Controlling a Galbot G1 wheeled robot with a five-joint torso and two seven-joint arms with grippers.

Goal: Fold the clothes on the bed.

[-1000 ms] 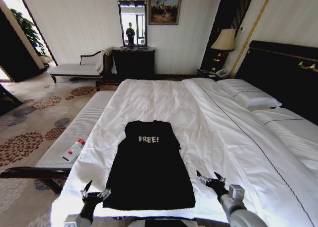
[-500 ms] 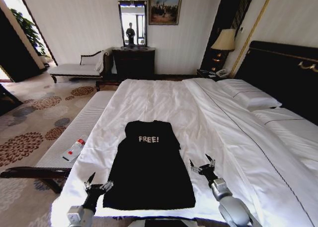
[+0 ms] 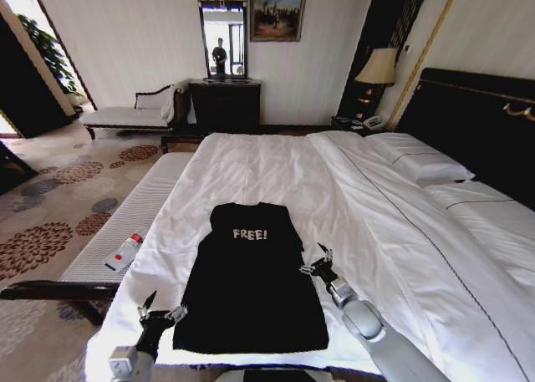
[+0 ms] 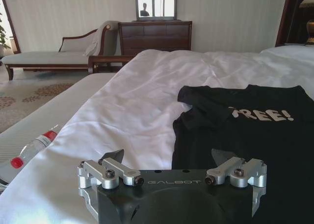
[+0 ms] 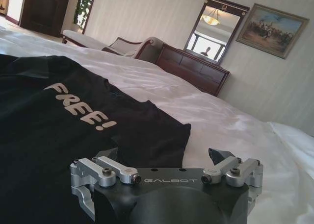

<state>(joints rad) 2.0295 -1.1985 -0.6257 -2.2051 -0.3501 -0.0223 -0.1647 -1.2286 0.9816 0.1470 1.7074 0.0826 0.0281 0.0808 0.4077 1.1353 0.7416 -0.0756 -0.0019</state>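
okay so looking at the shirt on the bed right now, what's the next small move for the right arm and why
Probably lower the right gripper onto the T-shirt's right sleeve edge and close. Its fingers are open, empty, hovering beside that edge; the shirt lies flat and unfolded on the bed.

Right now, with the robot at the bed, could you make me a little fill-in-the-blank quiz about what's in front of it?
1. The black short-sleeved T-shirt lies flat on the white ____ of the big bed.
2. The white lettering on its chest reads ____.
3. The right gripper hovers at the shirt's right edge with its fingers ____.
4. The left gripper, open too, sits by the shirt's near ____ corner.

Missing words: duvet; FREE!; open; left
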